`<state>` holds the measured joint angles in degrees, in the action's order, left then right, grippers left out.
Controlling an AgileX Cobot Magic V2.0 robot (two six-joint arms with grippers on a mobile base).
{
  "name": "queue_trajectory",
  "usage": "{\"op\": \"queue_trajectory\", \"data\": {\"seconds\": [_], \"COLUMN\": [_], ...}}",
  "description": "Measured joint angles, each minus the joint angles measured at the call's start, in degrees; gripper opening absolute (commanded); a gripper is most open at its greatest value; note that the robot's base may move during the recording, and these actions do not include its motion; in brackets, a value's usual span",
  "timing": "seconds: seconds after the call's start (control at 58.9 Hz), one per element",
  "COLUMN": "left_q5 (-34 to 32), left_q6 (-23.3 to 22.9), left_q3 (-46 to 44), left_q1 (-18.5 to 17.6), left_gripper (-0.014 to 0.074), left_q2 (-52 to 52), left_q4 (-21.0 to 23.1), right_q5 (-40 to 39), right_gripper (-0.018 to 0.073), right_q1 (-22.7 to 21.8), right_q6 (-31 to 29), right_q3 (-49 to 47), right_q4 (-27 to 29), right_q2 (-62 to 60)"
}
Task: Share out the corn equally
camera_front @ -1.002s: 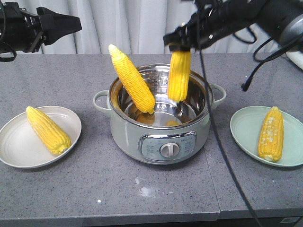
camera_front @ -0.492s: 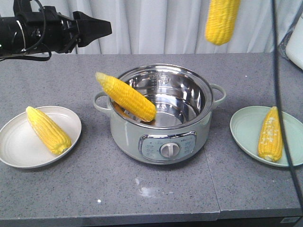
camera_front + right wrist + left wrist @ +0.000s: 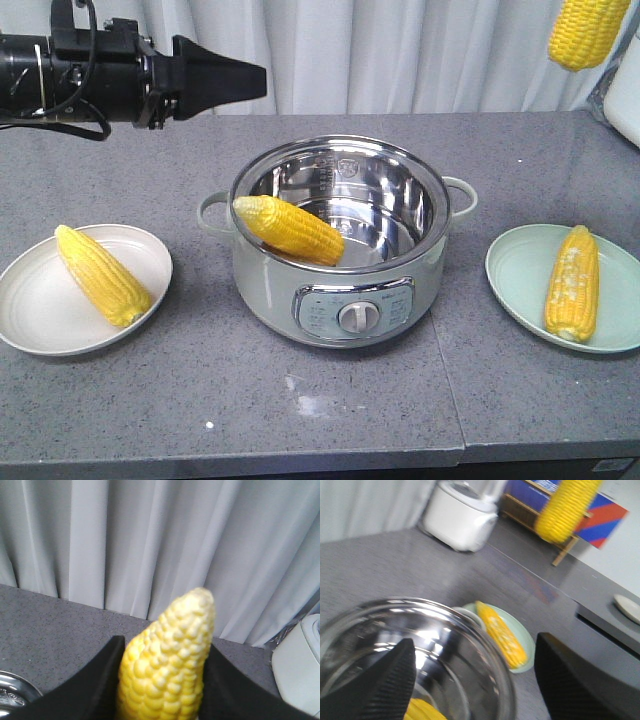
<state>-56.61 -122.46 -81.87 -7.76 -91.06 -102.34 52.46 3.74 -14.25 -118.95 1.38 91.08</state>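
Note:
Four cobs of corn show. One lies on the white plate point(image 3: 40, 320) at the left point(image 3: 100, 275), and one on the green plate point(image 3: 520, 290) at the right point(image 3: 572, 283). A third point(image 3: 290, 228) leans over the front-left rim of the steel pot point(image 3: 270, 290). The fourth point(image 3: 588, 30) hangs high at the top right, with my right gripper point(image 3: 165, 647) shut on it; the gripper itself is out of the front view. My left gripper point(image 3: 250, 75) hovers open and empty behind and left of the pot, its fingers point(image 3: 390, 680) spread above the rim.
A white rice cooker point(image 3: 460, 515) stands at the table's far right point(image 3: 625, 95). Curtains hang behind the grey table. The pot has side handles point(image 3: 460, 200) and a front control panel point(image 3: 355, 310).
The right gripper has lifted its cob out of the pot, up and to the right. The cob leaning in the pot has tipped lower. The left gripper has moved right, toward the pot.

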Motion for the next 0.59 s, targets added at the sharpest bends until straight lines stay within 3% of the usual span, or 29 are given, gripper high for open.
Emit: {"op": "queue_trajectory", "data": {"seconds": [0.153, 0.306, 0.594], "left_q5": [-8.05, -11.8, -6.35], "left_q6": [0.13, 2.15, 12.22], "left_q3": [0.0, 1.53, 6.73], "left_q1": [0.0, -0.06, -0.11], "left_gripper": [0.0496, 0.0496, 0.0496], "left_q2": [0.0, 0.11, 0.11], "left_q4": [0.0, 0.0, 0.0], "right_q5": [0.14, 0.14, 0.4], "right_gripper": [-0.0009, -0.0009, -0.0009], "right_q1": [-0.06, -0.06, -0.06], "right_q6": [0.04, 0.04, 0.04], "right_q3": [0.0, 0.0, 0.0], "right_q4": [1.58, 2.29, 2.3], "right_q2": [0.0, 0.0, 0.0]}}
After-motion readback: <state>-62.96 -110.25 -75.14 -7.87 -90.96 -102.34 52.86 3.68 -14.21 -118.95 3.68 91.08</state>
